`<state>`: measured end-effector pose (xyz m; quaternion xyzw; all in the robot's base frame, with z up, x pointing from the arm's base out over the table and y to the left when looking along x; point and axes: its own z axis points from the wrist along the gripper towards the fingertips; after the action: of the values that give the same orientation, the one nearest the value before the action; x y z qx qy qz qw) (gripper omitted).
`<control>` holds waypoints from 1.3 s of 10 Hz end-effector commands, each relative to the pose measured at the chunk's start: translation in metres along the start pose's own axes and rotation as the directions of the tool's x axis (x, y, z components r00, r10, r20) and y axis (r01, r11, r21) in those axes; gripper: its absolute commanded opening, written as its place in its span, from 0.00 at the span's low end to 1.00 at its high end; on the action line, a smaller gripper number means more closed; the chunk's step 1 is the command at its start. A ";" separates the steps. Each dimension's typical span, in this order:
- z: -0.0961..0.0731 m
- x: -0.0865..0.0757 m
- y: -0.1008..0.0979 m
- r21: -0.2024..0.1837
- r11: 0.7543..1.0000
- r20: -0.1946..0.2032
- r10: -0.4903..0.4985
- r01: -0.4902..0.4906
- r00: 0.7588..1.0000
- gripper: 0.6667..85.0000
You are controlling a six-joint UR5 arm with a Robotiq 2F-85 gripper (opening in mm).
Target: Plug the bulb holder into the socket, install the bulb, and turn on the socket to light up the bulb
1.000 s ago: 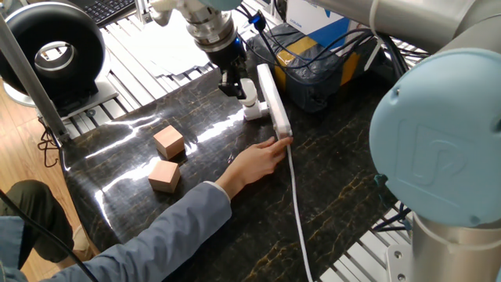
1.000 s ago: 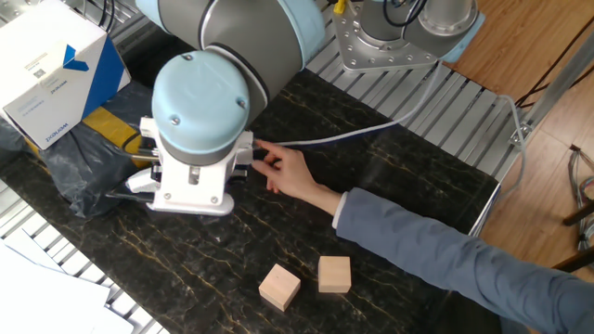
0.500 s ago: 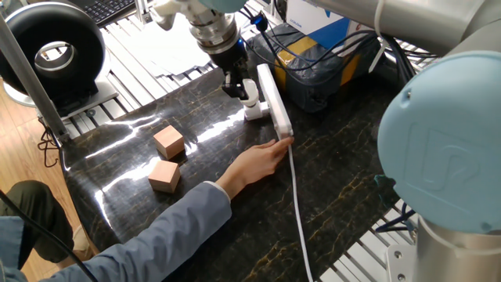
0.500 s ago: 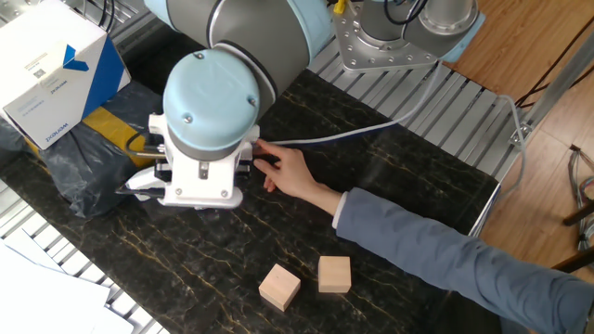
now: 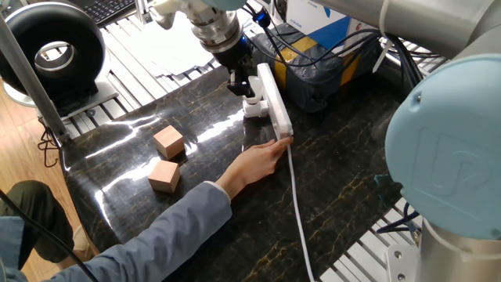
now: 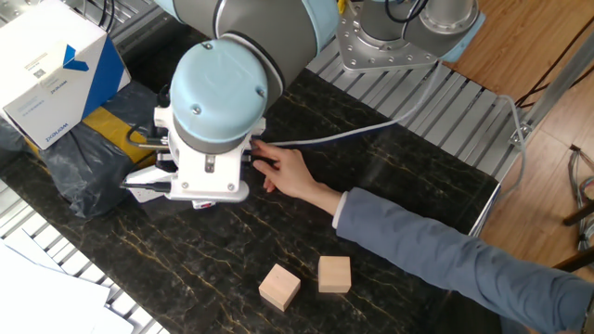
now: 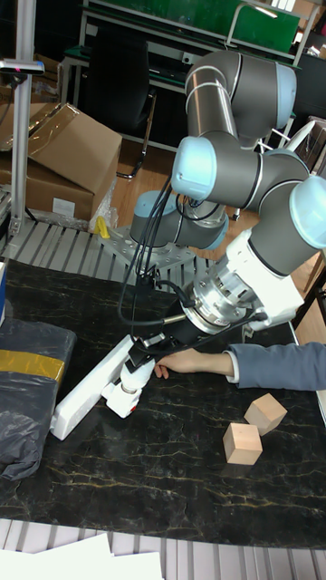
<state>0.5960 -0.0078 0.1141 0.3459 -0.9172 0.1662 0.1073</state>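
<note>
Lying on the dark tabletop (image 5: 329, 180), the socket (image 5: 273, 98) runs its long axis away from the person, its cable leaving the near end, where the person's hand (image 5: 261, 160) steadies it with fingertips against that end. Largest first, then: the strip sets the line, and everything else sits against its left long side. The bulb holder (image 5: 254, 107) appears already seated in that side near the middle, touching the strip. Directly above the holder hangs the robot's hand (image 5: 240, 84), pointing down at a slant; the tall fixed view shows a small white cylinder, probably the bulb (image 7: 129, 385), beneath the fingers and over the holder. The fingers are clamped on it. Judging from this, the coming move is vertical along the holder's opening, with no sideways shift needed.
</note>
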 end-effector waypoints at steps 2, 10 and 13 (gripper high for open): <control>-0.002 -0.020 -0.001 -0.015 0.999 0.085 -0.030 0.031 0.996 0.34; -0.006 -0.024 -0.014 0.037 0.944 0.090 -0.329 0.327 0.940 0.54; 0.004 -0.032 -0.015 0.028 0.912 0.150 -0.408 0.409 0.901 0.63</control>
<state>0.6246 -0.0031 0.1074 0.5055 -0.8490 0.1317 0.0794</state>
